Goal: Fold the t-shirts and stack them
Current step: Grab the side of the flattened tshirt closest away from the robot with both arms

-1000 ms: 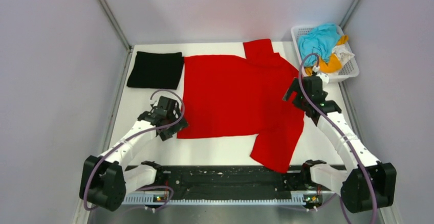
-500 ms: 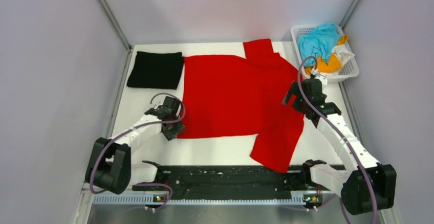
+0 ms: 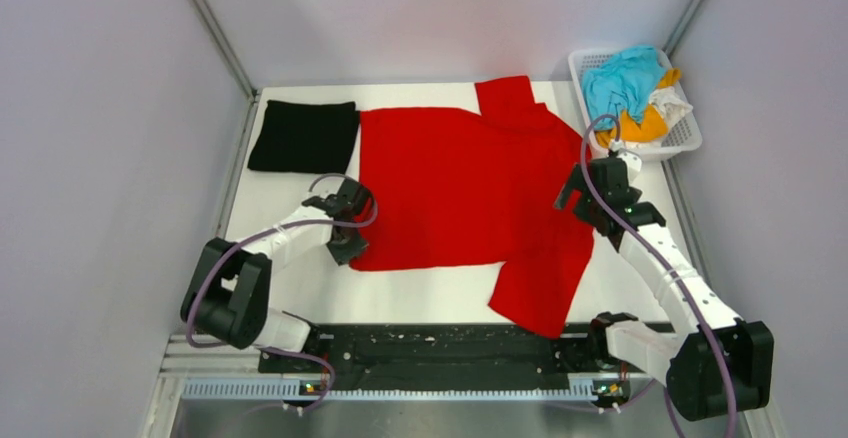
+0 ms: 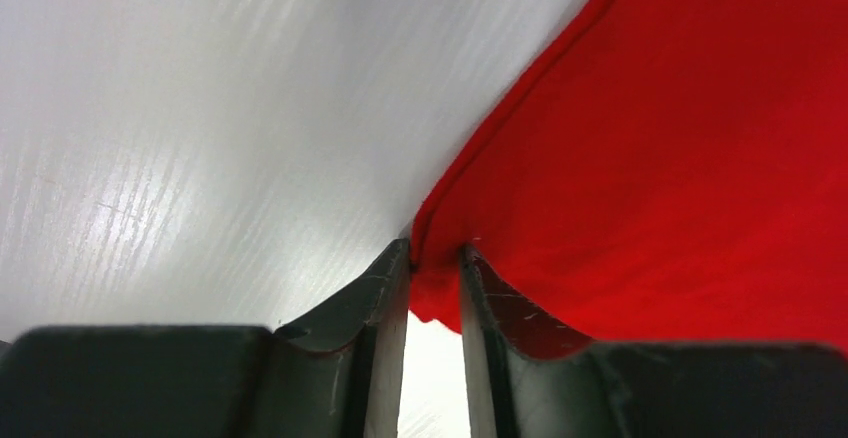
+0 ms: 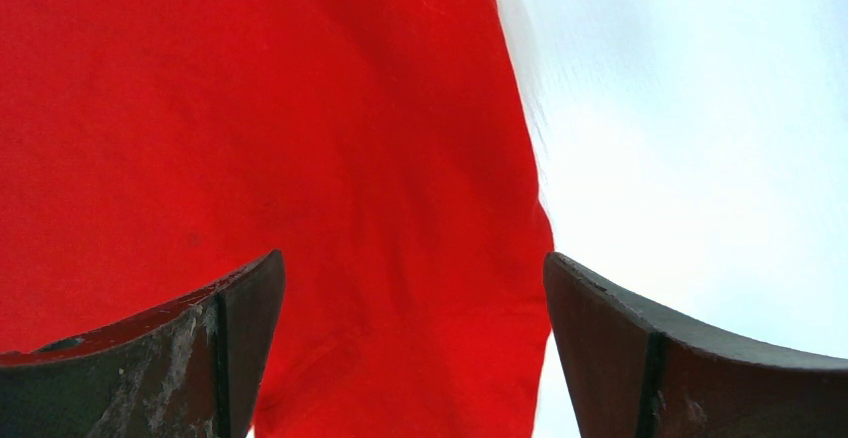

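A red t-shirt [image 3: 460, 188] lies spread flat across the white table [image 3: 270, 208], one sleeve at the far edge and one hanging toward the near edge. My left gripper [image 3: 350, 248] sits at its near-left hem corner. In the left wrist view the left gripper [image 4: 435, 253] has its jaws nearly together, with the red t-shirt's [image 4: 680, 138] hem between them. My right gripper [image 3: 572, 190] hovers over the shirt's right side. Seen from the right wrist, the right gripper [image 5: 412, 268] is wide open over the red t-shirt [image 5: 300, 108], holding nothing.
A folded black t-shirt [image 3: 304, 136] lies at the far left of the table. A white basket [image 3: 690, 138] at the far right holds blue [image 3: 622, 76], orange and white clothes. Grey walls close in on both sides.
My left gripper moved down at the red shirt's near-left corner and is closing onto its hem. The right gripper shifted only slightly and stayed open.
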Action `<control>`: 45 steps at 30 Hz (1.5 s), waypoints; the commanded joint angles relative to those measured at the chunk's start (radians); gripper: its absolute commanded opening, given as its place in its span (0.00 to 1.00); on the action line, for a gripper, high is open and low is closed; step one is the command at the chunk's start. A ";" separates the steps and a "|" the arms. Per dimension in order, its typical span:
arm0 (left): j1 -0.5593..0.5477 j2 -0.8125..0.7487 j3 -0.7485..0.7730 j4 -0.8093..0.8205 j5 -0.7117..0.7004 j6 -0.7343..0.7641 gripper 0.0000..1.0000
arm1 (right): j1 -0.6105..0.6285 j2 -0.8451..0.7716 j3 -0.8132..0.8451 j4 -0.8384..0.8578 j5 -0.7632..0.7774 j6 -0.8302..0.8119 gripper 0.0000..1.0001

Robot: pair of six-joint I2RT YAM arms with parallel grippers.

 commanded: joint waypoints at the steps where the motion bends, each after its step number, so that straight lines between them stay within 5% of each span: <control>1: -0.051 0.107 -0.026 -0.009 0.026 -0.019 0.27 | 0.001 -0.026 -0.018 -0.001 0.038 0.006 0.99; 4: -0.064 0.144 -0.007 -0.008 0.027 -0.016 0.00 | 0.002 -0.032 -0.022 -0.011 0.044 0.013 0.99; 13: -0.028 0.071 0.021 -0.108 -0.122 0.012 0.00 | 0.053 -0.021 0.025 -0.127 0.015 0.015 0.97; 21: 0.082 0.011 -0.021 -0.096 -0.125 0.068 0.00 | 0.379 0.016 0.054 -0.334 -0.004 0.117 0.95; 29: 0.082 0.028 -0.001 -0.042 -0.059 0.080 0.00 | 0.752 0.037 0.008 -0.550 -0.130 0.288 0.81; 33: 0.082 0.017 0.000 -0.039 -0.055 0.081 0.00 | 0.824 0.031 -0.055 -0.642 -0.167 0.386 0.73; 45: 0.082 -0.008 -0.011 -0.009 -0.015 0.077 0.00 | 0.827 0.098 -0.233 -0.388 -0.172 0.495 0.49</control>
